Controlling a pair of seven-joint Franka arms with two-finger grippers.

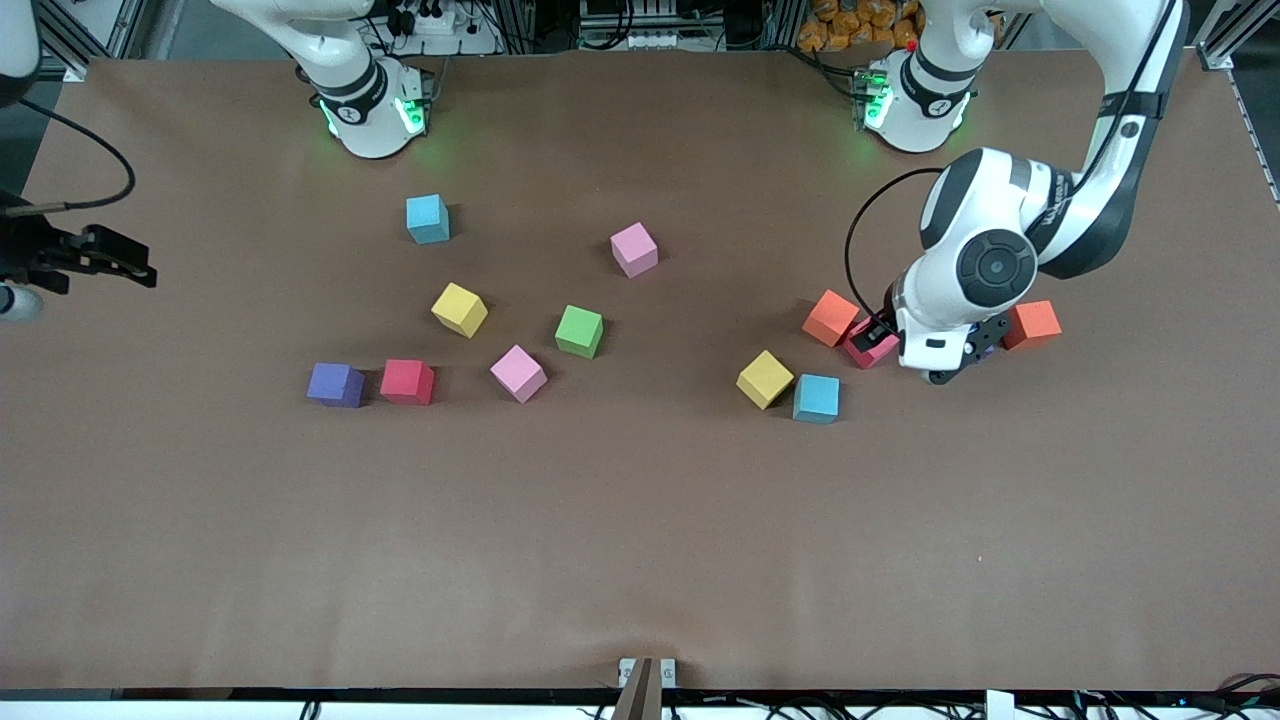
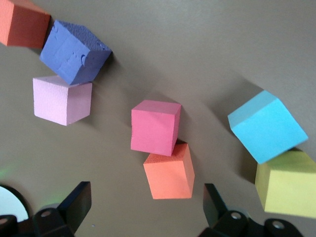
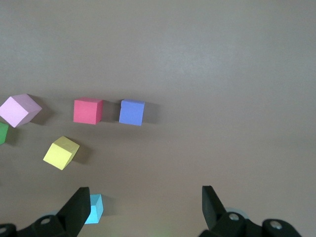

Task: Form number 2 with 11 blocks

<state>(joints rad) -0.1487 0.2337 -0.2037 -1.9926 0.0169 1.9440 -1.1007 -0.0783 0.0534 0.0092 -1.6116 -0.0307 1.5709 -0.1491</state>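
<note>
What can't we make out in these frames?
- Front view: the left arm's wrist hides most of a purple block and a pink block under the left gripper. Only the left wrist view shows them.
- Left wrist view: edges cut off an orange block and a yellow block.
- Right wrist view: the edge cuts the green block.
- Front view: the right arm is mostly cut off at the edge.

A brown table (image 1: 640, 560) (matte paper-like cover) carries a small metal bracket (image 1: 647, 673) at its nearest edge.

Foam blocks (image 1: 579, 331) scattered loose on table, two clusters, none stacked; no number 2 formed
</note>
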